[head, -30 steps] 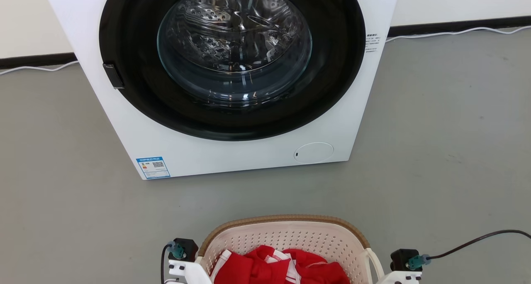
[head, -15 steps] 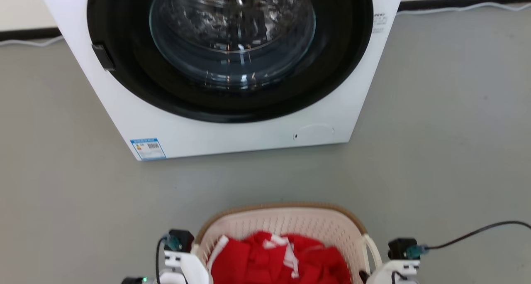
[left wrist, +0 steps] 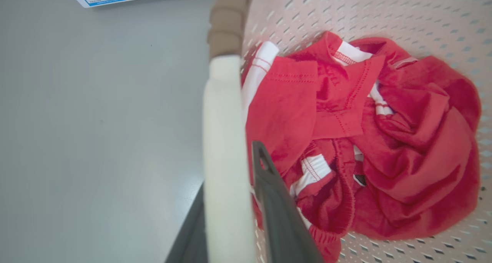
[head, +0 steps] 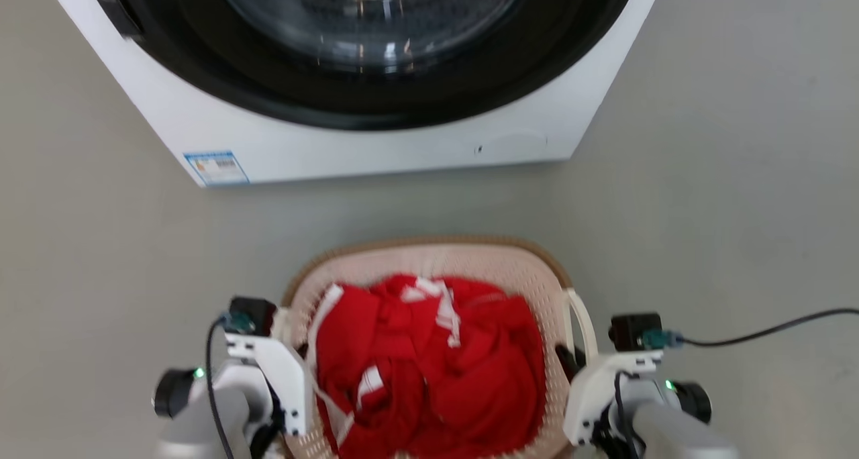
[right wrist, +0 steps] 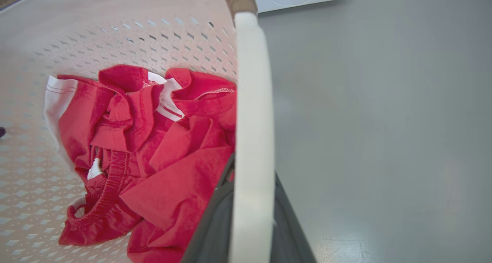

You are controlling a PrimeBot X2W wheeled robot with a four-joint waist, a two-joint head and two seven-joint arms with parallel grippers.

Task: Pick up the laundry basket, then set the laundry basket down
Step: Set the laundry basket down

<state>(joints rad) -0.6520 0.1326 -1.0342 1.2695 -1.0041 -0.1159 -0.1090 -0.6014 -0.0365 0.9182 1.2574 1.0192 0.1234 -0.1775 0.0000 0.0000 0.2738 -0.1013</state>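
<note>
Laundry basket (head: 429,244) (red clothes (head: 429,358) heaped inside) faces the washing machine (head: 376,147), with left gripper (left wrist: 230,170) and right gripper (right wrist: 251,174) each closed around a side handle (left wrist: 225,120).

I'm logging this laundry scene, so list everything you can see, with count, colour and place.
laundry basket: one, cream, brown rim, in front of the washing machine
clothing: one heap, red with white trim, inside the basket
washing machine: one, white, black door ring, far side
label: one, blue, machine's lower left corner
floor: grey, all around
cables: two, black, one from each wrist
left gripper: dark, shut on left handle
right gripper: dark, shut on right handle
</note>
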